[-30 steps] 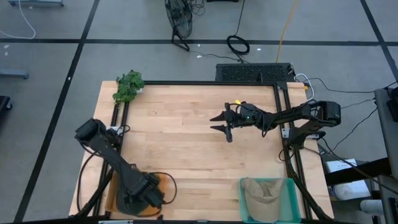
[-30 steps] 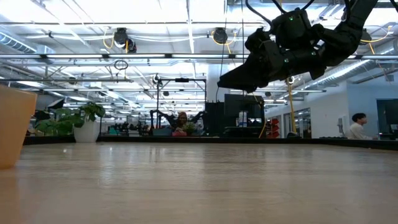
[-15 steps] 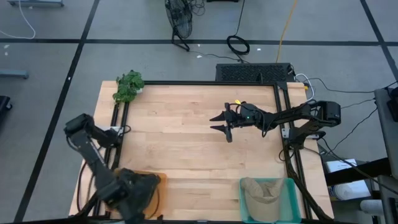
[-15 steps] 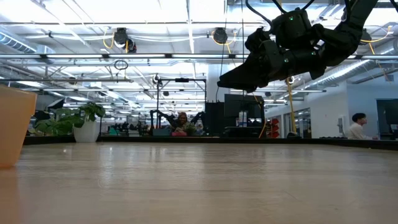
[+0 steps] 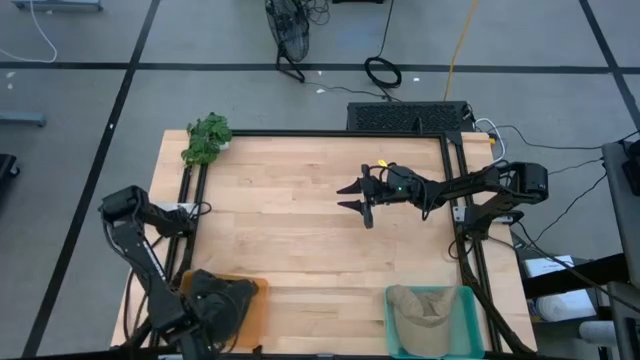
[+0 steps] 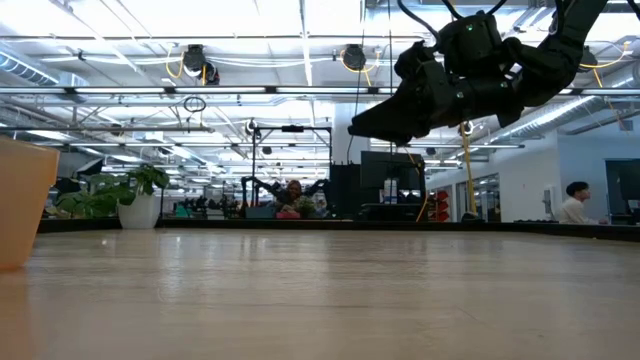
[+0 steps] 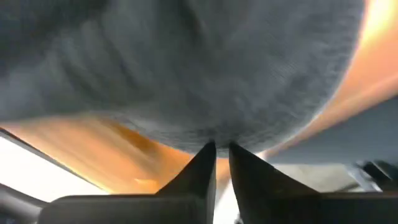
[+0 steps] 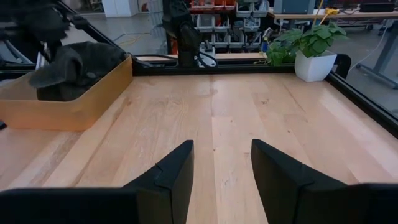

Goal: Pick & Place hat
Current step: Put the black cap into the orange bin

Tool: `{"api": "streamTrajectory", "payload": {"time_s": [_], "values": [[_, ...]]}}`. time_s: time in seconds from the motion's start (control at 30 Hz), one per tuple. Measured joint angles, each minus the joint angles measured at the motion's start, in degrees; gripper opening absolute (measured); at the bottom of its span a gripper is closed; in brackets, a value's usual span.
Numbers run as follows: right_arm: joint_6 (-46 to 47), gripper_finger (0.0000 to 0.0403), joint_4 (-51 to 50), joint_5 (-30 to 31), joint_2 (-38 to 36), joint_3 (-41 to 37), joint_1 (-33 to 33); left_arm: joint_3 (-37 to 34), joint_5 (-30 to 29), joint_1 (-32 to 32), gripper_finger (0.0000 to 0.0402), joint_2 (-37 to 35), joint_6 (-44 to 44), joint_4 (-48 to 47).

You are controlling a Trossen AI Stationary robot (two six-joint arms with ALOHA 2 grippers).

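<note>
A dark grey knitted hat (image 8: 81,62) lies in an orange tray (image 8: 68,106) at the table's near left corner. My left gripper (image 5: 215,300) is down over the tray (image 5: 252,312), its fingers closed to a narrow gap by the hat (image 7: 186,68), which fills the left wrist view. My right gripper (image 5: 352,197) hangs open in the air above the middle of the table, with nothing between its fingers (image 8: 168,180). It also shows high in the low view (image 6: 365,125). My left gripper has its two fingertips (image 7: 205,158) just at the hat's edge. Whether there is any cloth between them, one layer or several, I cannot tell. The hat still rests in the tray.
A teal bin (image 5: 470,310) at the near right holds a beige hat (image 5: 425,305). A potted plant (image 5: 207,138) stands at the far left corner. Black rails frame the table. The bare wood between the two arms is free room.
My left arm has swung its elbow toward the table's left edge, and its gripper has shifted a little toward the table's near edge over the orange tray.
</note>
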Motion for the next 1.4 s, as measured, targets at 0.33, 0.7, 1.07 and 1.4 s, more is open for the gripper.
{"api": "streamTrajectory", "payload": {"time_s": [0.33,0.7,1.07,1.4], "values": [[0.0,0.0139,0.0,0.0,0.0,0.0,0.0,-6.7,-3.0,0.7,0.0007,-0.3,8.2,8.0],[0.0,0.0139,0.0,0.0,0.0,0.0,0.0,-3.7,6.2,4.9,0.0017,-3.0,10.1,7.6],[0.0,0.0139,0.0,0.0,0.0,0.0,0.0,0.2,-14.0,5.8,0.0010,-8.0,9.4,-3.8],[0.0,0.0139,0.0,0.0,0.0,0.0,0.0,0.2,-6.6,5.8,0.0021,-7.4,10.2,-3.9]]}}
